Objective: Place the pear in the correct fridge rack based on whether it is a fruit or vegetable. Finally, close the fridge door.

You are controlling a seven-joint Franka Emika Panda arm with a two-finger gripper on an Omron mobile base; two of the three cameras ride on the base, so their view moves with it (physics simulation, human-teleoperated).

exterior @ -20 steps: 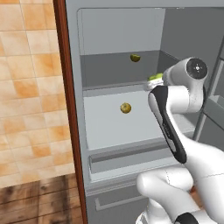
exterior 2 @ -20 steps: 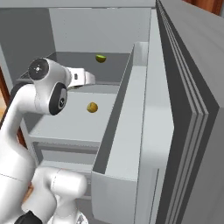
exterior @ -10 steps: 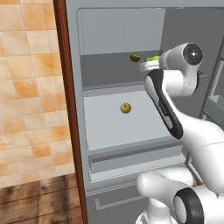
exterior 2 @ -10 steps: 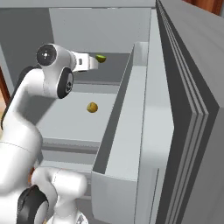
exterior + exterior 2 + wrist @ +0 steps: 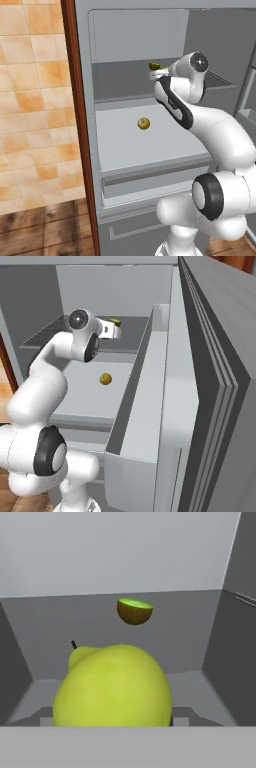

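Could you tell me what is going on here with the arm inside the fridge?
The arm holds the pear in its pincer over the dark upper fridge rack, beside a halved green fruit at the back. A yellow-brown round fruit sits on the pale shelf below. The fridge door stands open.

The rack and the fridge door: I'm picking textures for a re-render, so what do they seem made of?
The rack looks like a thin dark grey matte plate, perhaps painted metal or plastic: flat, no gloss. The fridge door looks like smooth grey plastic or coated metal: uniform, with moulded bin ledges. Rendering leaves both open.
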